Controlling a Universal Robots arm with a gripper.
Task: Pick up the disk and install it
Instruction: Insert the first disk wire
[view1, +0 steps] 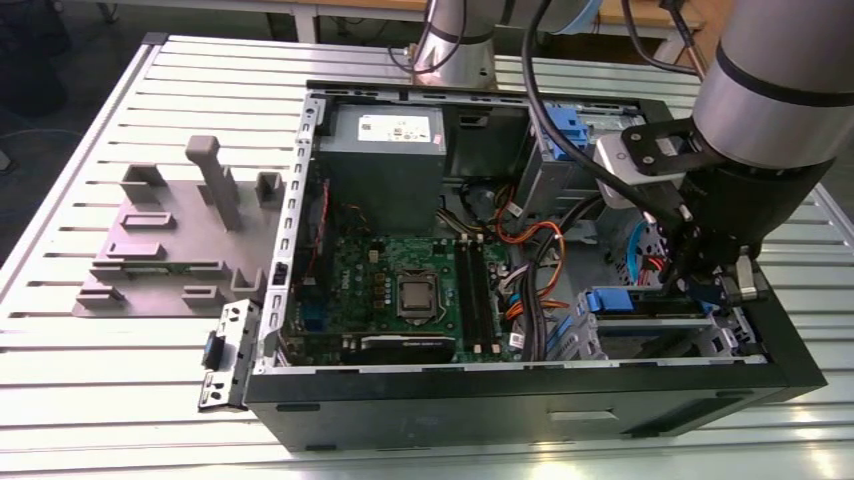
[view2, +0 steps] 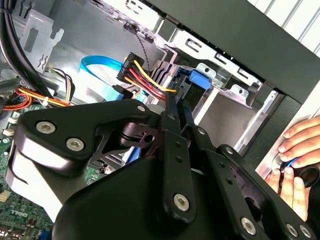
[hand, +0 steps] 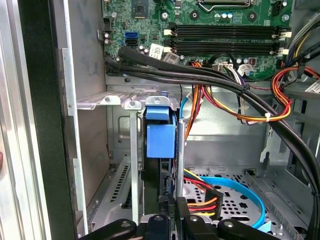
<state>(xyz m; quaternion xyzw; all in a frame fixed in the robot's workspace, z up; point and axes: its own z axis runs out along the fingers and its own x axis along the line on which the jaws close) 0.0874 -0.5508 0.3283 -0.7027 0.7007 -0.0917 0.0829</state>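
On the slatted worktop (view1: 80, 400), a grey fixture (view1: 167, 240) stands by the exterior view's left edge, beside the open computer case (view1: 534, 400). At the case's right corner the gripper (view1: 707, 285) reaches into the drive bay, its fingers (hand: 175, 207) apparently clamping the disk (hand: 161, 140) standing edge-on.

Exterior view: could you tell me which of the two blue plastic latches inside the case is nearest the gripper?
The blue latch in the drive bay, beside the gripper; the other blue latch stands farther off, at the case's far wall.
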